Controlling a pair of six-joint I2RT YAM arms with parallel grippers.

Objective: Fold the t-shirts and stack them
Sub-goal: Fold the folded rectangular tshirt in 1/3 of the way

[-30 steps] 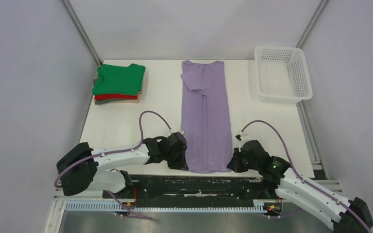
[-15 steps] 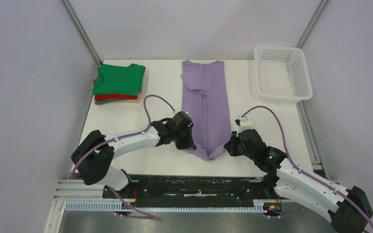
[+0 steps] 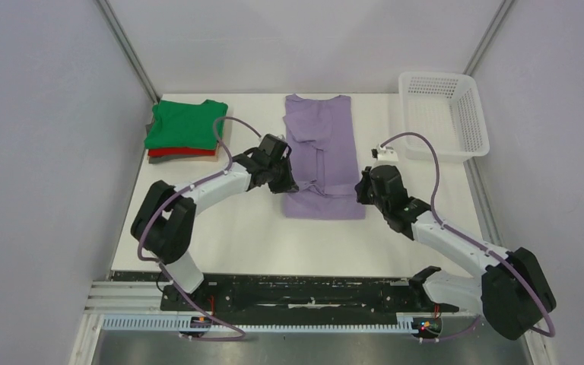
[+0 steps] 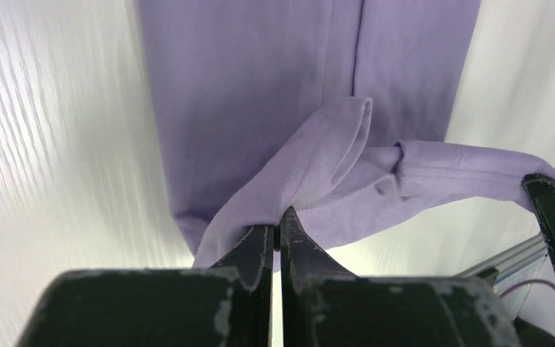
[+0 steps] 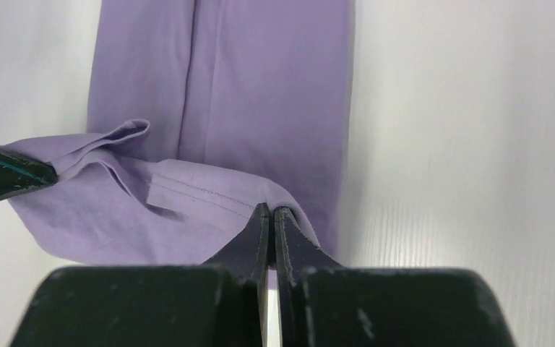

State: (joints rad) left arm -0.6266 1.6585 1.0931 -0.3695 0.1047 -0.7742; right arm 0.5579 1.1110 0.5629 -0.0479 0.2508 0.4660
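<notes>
- The long lilac cloth short-sleeved t-shirt (image 3: 319,144) lies in the middle of the white tabletop (image 3: 228,236), with its collar end toward the far edge.
- Its near part is now doubled back over itself, so the edge nearest the arm bases is a fold.
- A second ago the shirt lay stretched at full length, with its hem close to the near edge. Half a second ago that hem was raised and bunched. Now it hangs over the shirt's middle, sagging between the two claws.
- The left claw (image 3: 287,185) has its fingers pinched together on the hem's left corner. In the left wrist view the cloth is squeezed between the tips.
- The right claw (image 3: 361,190) is likewise clamped tight on the hem's right corner.
- Both arms reach farther from their bases than a second ago, when the claws sat by the near edge.
- A folded green cloth t-shirt (image 3: 186,123) tops a red t-shirt (image 3: 179,152) and a dark greyish t-shirt (image 3: 173,160) at the far left corner, unchanged.
- The white plastic mesh basket (image 3: 471,114) stands at the far right, also unmoved.
</notes>
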